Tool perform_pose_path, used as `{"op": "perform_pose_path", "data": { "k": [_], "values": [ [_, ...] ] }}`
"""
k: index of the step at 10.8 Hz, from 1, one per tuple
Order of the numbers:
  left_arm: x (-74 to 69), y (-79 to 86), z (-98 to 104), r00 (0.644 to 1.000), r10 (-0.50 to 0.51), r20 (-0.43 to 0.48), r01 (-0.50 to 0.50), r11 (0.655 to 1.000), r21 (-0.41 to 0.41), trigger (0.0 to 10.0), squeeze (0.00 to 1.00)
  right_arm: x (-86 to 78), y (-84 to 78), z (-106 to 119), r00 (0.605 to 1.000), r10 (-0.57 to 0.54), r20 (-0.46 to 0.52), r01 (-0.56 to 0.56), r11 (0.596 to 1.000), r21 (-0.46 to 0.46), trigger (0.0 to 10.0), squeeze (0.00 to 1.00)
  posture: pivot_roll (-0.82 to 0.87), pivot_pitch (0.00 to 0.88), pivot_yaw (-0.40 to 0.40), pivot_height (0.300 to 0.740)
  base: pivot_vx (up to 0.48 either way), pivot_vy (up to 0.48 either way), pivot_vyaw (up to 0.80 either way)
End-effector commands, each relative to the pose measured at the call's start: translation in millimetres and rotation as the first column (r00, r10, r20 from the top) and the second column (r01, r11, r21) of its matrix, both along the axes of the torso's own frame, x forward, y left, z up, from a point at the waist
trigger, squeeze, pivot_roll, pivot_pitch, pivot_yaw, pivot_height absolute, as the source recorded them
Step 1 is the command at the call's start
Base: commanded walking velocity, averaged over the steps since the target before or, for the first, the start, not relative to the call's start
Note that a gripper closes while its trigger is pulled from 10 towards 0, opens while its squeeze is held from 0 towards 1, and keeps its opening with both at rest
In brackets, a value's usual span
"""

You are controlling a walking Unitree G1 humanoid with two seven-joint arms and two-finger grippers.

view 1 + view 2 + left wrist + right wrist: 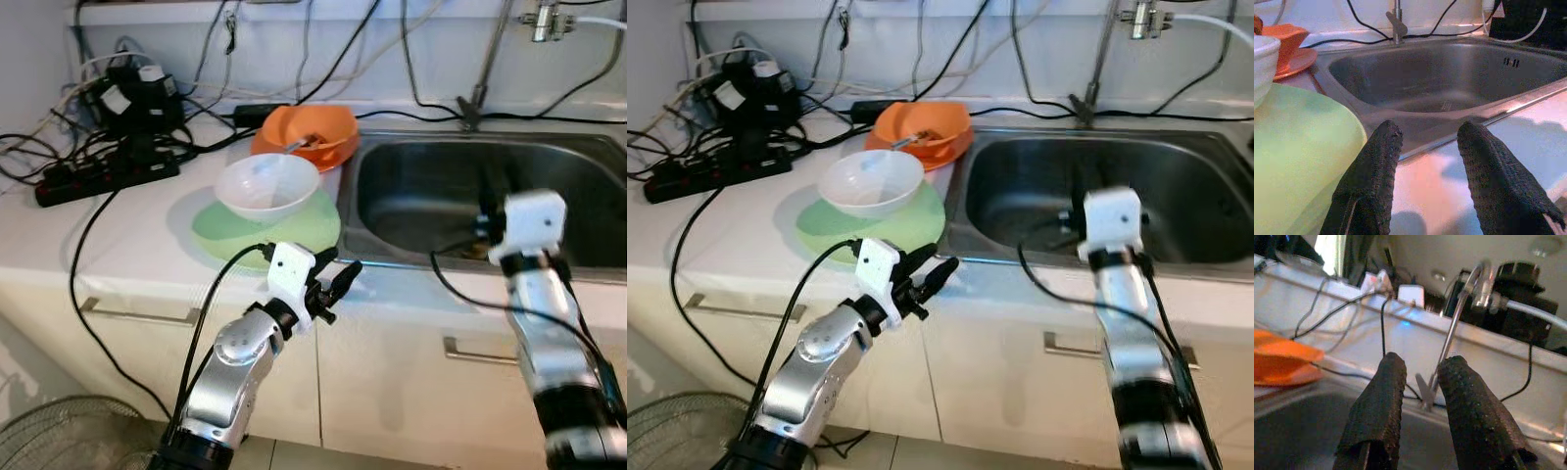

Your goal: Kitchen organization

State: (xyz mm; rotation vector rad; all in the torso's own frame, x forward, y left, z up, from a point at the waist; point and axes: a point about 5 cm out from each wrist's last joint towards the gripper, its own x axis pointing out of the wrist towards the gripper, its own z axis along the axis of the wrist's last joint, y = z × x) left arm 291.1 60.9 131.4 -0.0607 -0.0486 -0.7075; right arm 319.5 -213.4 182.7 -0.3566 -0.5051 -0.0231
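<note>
A white bowl (266, 184) sits on a pale green plate (304, 230) on the counter, just left of the steel sink (431, 186). Behind them an orange bowl (309, 132) holding a utensil rests on an orange plate. My left gripper (336, 272) hovers open and empty over the counter's front edge, beside the green plate (1298, 147) and facing the sink (1440, 78). My right arm (529, 225) reaches over the sink's front rim. Its gripper (1422, 364) is slightly open and empty, aimed at the faucet (1459, 308).
A black power strip (108, 176) with plugs and tangled cables covers the back left of the counter. More cables hang along the wall by the faucet (480, 88). Drawer handles (137, 313) line the cabinet front. A fan grille (59, 436) stands on the floor at lower left.
</note>
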Motion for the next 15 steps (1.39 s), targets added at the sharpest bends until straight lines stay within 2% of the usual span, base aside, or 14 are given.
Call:
{"op": "perform_pose_path", "data": {
  "k": [1, 2, 4, 6, 8, 9, 12, 14, 15],
  "values": [
    [0.4, 3.8, 1, 1.000, 0.020, 0.015, -0.020, 1.000, 0.007, 10.0, 0.00, -7.0, 8.0, -2, 0.999, 0.033, -0.007, -0.033, 0.999, 0.023, 10.0, 0.00, -0.01, 0.014, 0.080, 0.740, 0.000, 0.000, 0.00],
    [0.8, 4.8, 1, 0.999, 0.027, 0.017, -0.027, 1.000, 0.006, 10.0, 0.00, -14.8, 15.8, -8, 0.998, 0.055, -0.031, -0.054, 0.998, 0.042, 10.0, 0.00, -0.01, 0.014, 0.080, 0.740, 0.000, 0.000, 0.00],
    [1.0, 6.4, 1, 0.999, 0.041, 0.020, -0.041, 0.999, 0.001, 10.0, 0.00, -33.7, 46.7, -26, 0.984, 0.153, -0.092, -0.142, 0.983, 0.119, 10.0, 0.00, 0.00, 0.016, 0.077, 0.740, 0.000, 0.000, 0.00],
    [1.7, 7.8, 2, 0.998, 0.059, 0.026, -0.059, 0.998, -0.005, 10.0, 0.00, -41.6, 64.9, -39, 0.973, 0.190, -0.130, -0.168, 0.972, 0.164, 10.0, 0.00, 0.00, 0.013, 0.076, 0.740, 0.000, 0.000, 0.00],
    [3.6, 8.1, 2, 0.996, 0.078, 0.034, -0.078, 0.997, -0.010, 10.0, 0.00, -38.3, 72.1, -55, 0.968, 0.172, -0.183, -0.140, 0.974, 0.179, 10.0, 0.00, 0.00, 0.001, 0.083, 0.740, 0.000, 0.000, 0.00],
    [6.3, 10.7, 7, 0.993, 0.105, 0.060, -0.105, 0.994, -0.017, 10.0, 0.00, -34.6, 79.2, -57, 0.965, 0.177, -0.194, -0.138, 0.970, 0.198, 10.0, 0.00, 0.00, 0.000, 0.088, 0.740, 0.000, 0.000, 0.00],
    [11.0, 18.2, 17, 0.982, 0.157, 0.107, -0.154, 0.987, -0.035, 10.0, 0.00, -30.6, 86.6, -56, 0.964, 0.184, -0.191, -0.143, 0.967, 0.210, 10.0, 0.00, 0.01, 0.000, 0.088, 0.740, 0.000, 0.000, 0.00],
    [16.9, 19.6, 45, 0.965, 0.177, 0.191, -0.167, 0.984, -0.066, 10.0, 0.00, -28.2, 90.9, -57, 0.963, 0.189, -0.192, -0.148, 0.966, 0.211, 10.0, 0.00, 0.03, 0.000, 0.086, 0.740, 0.000, 0.000, 0.00],
    [23.1, 24.7, 73, 0.943, 0.208, 0.259, -0.186, 0.977, -0.107, 10.0, 0.00, -26.8, 93.9, -58, 0.962, 0.193, -0.195, -0.151, 0.965, 0.214, 10.0, 0.00, 0.04, 0.000, 0.085, 0.740, 0.000, 0.000, 0.00]
  ]
}}
